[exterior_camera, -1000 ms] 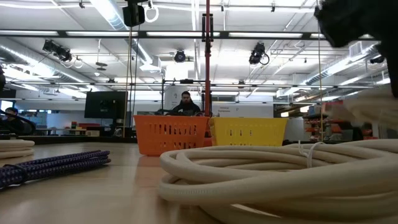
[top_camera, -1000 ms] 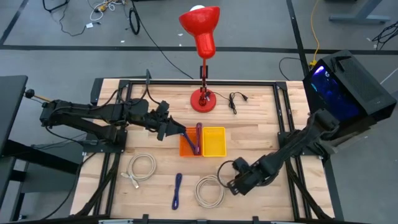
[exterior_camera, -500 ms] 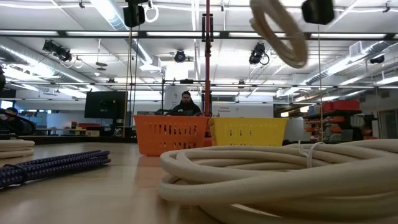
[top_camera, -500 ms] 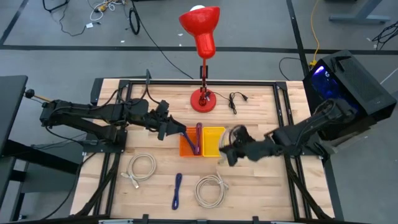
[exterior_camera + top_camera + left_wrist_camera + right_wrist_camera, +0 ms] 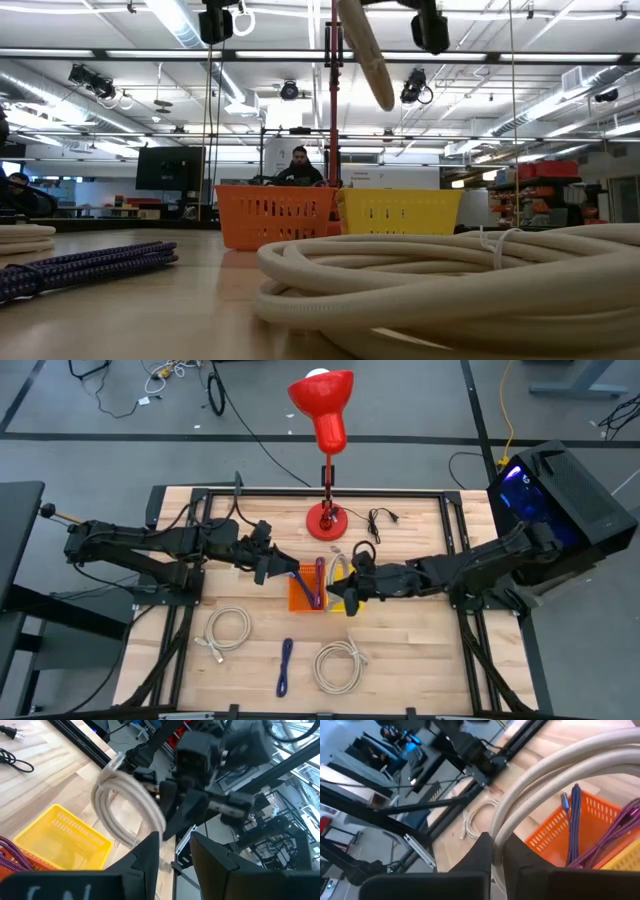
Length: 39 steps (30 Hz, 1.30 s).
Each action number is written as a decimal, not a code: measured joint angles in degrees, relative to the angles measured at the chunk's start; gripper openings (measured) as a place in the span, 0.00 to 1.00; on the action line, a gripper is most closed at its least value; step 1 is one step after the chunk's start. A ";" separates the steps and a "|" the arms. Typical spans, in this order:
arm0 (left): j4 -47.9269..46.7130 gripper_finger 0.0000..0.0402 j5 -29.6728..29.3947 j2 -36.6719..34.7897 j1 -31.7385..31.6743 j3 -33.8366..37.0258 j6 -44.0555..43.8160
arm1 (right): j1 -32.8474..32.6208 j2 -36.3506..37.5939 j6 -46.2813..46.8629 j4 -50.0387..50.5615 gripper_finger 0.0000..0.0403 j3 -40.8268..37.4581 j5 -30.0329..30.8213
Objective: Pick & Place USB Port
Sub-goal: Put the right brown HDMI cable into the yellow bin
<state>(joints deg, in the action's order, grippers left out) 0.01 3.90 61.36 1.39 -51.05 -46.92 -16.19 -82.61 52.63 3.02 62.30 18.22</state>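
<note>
We carry a white cable coil [image 5: 341,565], pinched in the right gripper [image 5: 352,595], over the yellow basket [image 5: 345,597], where we must next lower and release it, while the left gripper [image 5: 268,568] waits beside the orange basket [image 5: 303,598] with jaws partly open.

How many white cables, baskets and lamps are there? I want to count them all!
white cables: 3
baskets: 2
red lamp: 1
total: 6

Two baskets [image 5: 341,588], three white cables [image 5: 228,628], one lamp [image 5: 326,412]
</note>
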 joint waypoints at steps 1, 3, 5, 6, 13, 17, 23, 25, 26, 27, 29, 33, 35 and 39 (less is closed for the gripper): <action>0.10 0.29 0.02 0.00 0.00 0.00 -0.04 | 0.04 -0.52 0.05 0.00 0.03 0.00 -0.79; 0.13 0.29 0.02 0.00 0.00 0.00 -0.04 | 0.04 -1.69 0.22 -0.77 0.03 0.00 -1.34; 0.17 0.29 0.02 0.00 0.00 0.00 -0.02 | 0.03 -2.69 0.34 -0.74 0.03 0.00 -1.44; 0.24 0.29 0.02 0.00 0.00 0.00 0.01 | 0.03 -3.14 0.34 -0.77 0.03 0.00 -1.70; 0.53 0.29 0.42 0.00 0.01 0.00 0.01 | 0.80 -5.82 0.39 -0.67 0.03 -0.15 -1.79; 0.72 0.29 0.42 0.00 0.00 0.00 0.00 | 2.69 -6.14 -0.70 0.04 0.03 -0.17 -2.08; 0.70 0.29 0.70 0.00 0.02 0.00 0.01 | 6.61 -6.12 -2.83 1.43 0.03 -0.22 -5.28; 0.70 0.29 1.18 0.00 0.02 0.00 0.00 | 7.35 -6.12 -3.90 1.54 0.03 -0.22 -5.88; 0.68 0.29 1.34 0.00 0.02 0.00 0.02 | 7.62 -6.12 -4.22 1.58 0.03 -0.22 -6.30; 0.68 0.29 1.49 0.00 0.04 0.00 0.01 | 7.91 -6.12 -4.66 1.57 0.03 -0.22 -6.65; 0.68 0.29 1.52 0.00 0.04 0.00 0.04 | 8.36 -6.12 -5.12 1.94 0.03 -0.22 -7.87; 0.68 0.29 1.53 0.00 0.04 0.00 0.14 | 8.75 -6.51 -4.42 2.60 0.03 -2.05 -8.36; 0.68 0.29 1.52 0.00 0.04 0.00 0.22 | 8.77 -6.54 -3.27 1.33 0.03 -3.90 -8.73; 0.68 0.29 1.53 0.00 0.02 0.00 0.22 | 8.71 -6.54 0.16 -7.63 0.03 -9.28 -9.52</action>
<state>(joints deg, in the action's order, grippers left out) 0.69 5.43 61.36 1.41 -51.05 -46.70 -7.49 -89.14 52.79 -4.62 53.02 8.70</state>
